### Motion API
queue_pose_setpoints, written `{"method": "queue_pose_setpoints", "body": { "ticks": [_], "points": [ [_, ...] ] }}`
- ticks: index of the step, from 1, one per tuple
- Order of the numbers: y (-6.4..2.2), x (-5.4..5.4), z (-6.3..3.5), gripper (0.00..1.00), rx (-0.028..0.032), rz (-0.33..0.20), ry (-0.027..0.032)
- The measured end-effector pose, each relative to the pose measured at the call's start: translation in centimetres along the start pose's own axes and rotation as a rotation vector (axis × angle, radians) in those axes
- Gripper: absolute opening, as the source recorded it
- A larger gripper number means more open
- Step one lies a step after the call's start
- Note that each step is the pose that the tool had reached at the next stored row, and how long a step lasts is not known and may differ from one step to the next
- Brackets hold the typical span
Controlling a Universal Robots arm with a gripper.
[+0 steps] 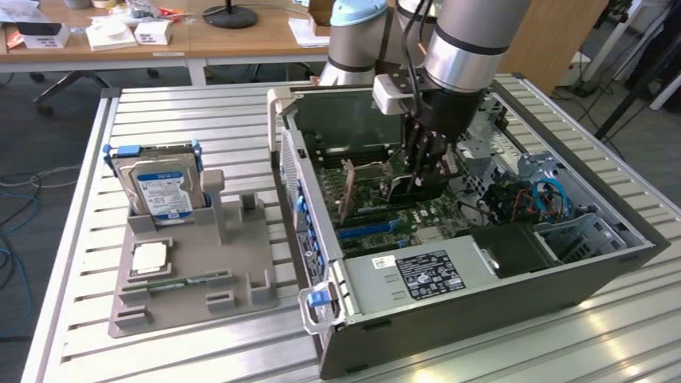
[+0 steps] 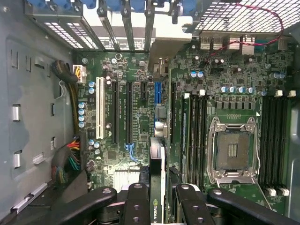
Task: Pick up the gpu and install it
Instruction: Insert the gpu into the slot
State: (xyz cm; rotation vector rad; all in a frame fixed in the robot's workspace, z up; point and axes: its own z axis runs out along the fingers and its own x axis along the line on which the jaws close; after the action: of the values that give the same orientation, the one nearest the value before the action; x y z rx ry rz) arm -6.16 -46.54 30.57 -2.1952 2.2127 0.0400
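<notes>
The exterior view is looking down across the counter (image 1: 191, 112) into the open computer case (image 1: 490, 311). The wrist view, behind the tool (image 2: 161, 188), is closely facing the motherboard (image 2: 140, 126), which both are showing.

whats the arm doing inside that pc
The robot arm has its gripper down inside the open computer case, closed on the gpu. It holds the card edge-on over the expansion slots of the motherboard. Whether the card is seated in a slot can't be told. Outside the case, a hard drive stands in a grey holder on the table.
</notes>
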Motion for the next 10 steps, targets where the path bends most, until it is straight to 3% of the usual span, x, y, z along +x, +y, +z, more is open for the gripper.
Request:
{"method": "queue_pose_setpoints", "body": {
  "ticks": [10],
  "points": [
    [0.03, 0.01, 0.45, 0.27, 0.0002, -0.001, 0.0000]
  ]
}}
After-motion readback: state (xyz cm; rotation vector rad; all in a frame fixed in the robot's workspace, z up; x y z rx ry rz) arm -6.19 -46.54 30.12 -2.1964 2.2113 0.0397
